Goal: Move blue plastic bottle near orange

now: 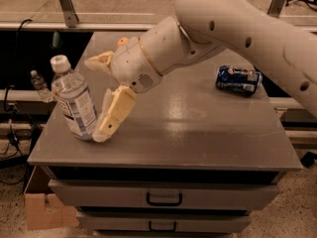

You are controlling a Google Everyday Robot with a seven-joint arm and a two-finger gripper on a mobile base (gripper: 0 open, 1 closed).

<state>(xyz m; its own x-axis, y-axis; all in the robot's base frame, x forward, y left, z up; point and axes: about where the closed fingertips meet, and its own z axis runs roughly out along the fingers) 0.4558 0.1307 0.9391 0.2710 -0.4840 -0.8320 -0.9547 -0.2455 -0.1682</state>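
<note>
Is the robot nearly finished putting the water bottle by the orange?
Not yet. Done: the gripper is right next to the blue plastic bottle, fingers open. In hand: nothing is grabbed; the bottle stands at the front left of the table. Left: grab it and carry it to the orange, peeking out behind the arm at the back.

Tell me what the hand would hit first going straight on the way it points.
Likely the blue plastic bottle: the open hand, just beside it, points straight at it, though depth is unclear.
</note>
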